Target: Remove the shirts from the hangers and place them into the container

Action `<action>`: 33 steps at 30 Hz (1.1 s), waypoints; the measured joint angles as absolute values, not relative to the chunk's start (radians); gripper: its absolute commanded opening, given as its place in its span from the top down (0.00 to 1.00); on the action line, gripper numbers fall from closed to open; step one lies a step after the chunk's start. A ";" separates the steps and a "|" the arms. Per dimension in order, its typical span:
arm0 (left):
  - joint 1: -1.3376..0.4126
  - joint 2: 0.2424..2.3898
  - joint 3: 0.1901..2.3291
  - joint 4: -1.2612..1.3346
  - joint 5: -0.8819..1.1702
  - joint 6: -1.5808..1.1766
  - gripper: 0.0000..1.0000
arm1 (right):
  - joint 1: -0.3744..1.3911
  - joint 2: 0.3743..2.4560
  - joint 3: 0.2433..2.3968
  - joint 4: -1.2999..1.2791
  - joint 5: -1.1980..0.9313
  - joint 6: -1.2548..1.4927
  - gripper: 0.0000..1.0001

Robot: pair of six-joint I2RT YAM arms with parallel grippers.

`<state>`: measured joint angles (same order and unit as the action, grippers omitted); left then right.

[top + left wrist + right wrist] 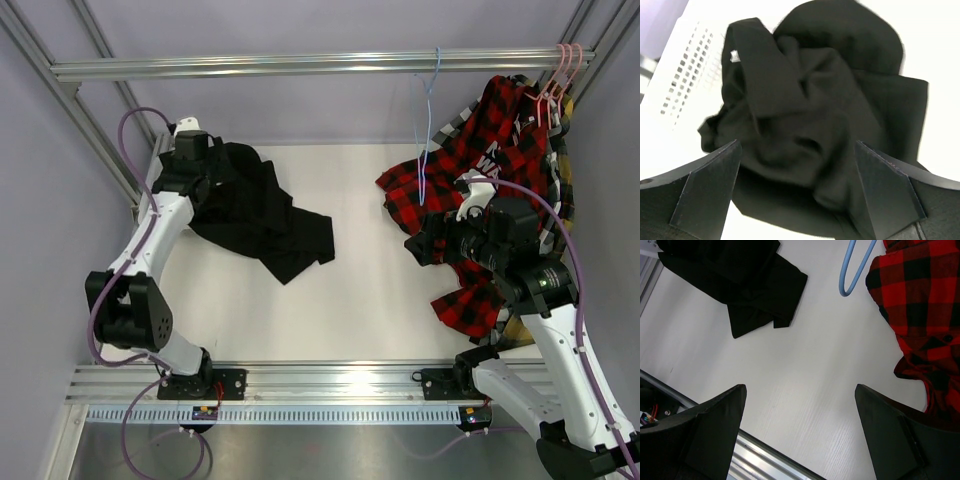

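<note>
A plain black shirt (262, 212) lies crumpled at the back left, spreading out over the table. In the left wrist view this black shirt (810, 105) covers part of the white slotted container (687, 70). My left gripper (797, 145) hovers just above it, open, with nothing between its fingers. A red-and-black plaid shirt (500, 140) hangs from pink hangers (556, 80) on the rail and trails onto the table. My right gripper (425, 245) is open over bare table (805, 355) beside the plaid shirt (920, 295). An empty light blue hanger (428, 120) hangs from the rail.
An aluminium rail (250, 66) spans the back, with frame posts at both sides. Behind the red plaid, a black-and-white check shirt (455, 128) and a yellow-and-dark plaid one (567, 195) peek out. The table's metal front edge (765, 455) is well away from the right gripper.
</note>
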<state>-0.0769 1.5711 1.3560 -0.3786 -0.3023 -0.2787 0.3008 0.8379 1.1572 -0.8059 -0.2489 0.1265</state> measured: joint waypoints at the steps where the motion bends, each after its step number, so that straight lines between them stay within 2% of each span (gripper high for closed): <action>1: -0.105 1.550 1.370 -0.415 -0.325 -0.297 0.01 | 0.301 0.838 1.157 -0.806 -0.249 0.126 0.01; 7: -0.392 1.426 1.382 -0.591 -0.429 -0.475 0.01 | 0.301 0.835 1.156 -0.805 -0.254 0.127 0.01; 13: -0.636 1.422 1.200 -0.672 -0.454 -0.734 0.01 | 0.301 0.805 1.131 -0.805 -0.257 0.128 0.00; 19: -0.664 1.600 1.155 -0.675 -0.459 -0.896 0.01 | 0.301 0.779 1.112 -0.805 -0.279 0.129 0.00; 30: -0.658 1.843 1.193 -0.577 -0.497 -0.996 0.01 | 0.301 0.742 1.092 -0.810 -0.323 0.128 0.01; 33: -0.654 1.892 1.212 -0.565 -0.502 -1.007 0.09 | 0.301 0.740 1.086 -0.810 -0.339 0.125 0.01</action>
